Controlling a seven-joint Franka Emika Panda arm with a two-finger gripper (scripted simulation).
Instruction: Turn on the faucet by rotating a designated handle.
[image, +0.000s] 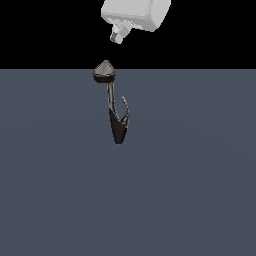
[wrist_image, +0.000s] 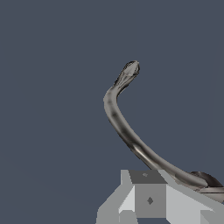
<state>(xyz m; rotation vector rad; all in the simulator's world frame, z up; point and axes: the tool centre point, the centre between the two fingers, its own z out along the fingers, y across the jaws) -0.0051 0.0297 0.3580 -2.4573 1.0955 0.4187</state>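
End effector (image: 117, 38) hovered just above the faucet (image: 116, 116), apart from its handle (image: 125, 107); finger spacing could not be told.

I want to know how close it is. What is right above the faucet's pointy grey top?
Above the faucet, the gripper hangs, with a dark gap between. Its fingertips are too small to tell open from shut. Nothing else shows there.

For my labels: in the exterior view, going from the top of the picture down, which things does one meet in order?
Gripper with its fingers → faucet's grey cone-shaped head → thin stem → handle, beside the stem on the exterior view's right → tapering black body.
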